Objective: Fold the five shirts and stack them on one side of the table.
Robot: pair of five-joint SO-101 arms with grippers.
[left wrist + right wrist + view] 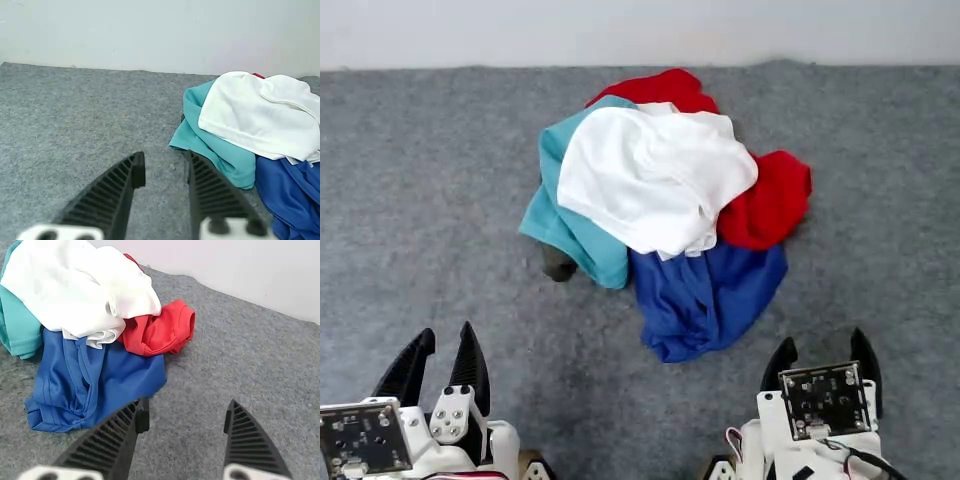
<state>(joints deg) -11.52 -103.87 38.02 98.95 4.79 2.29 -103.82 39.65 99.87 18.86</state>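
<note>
Both claws are open and empty: the left claw and the right claw. The pile lies ahead of and between them on the worktop. The white shirt lies on top, so it looks best taken first: pinch one loose hem, lift it clear, then spread it on bare worktop ahead of the left claw.

Counted: one white shirt, one teal shirt, one blue shirt, red cloth showing at two spots, and one dark scrap.
</note>
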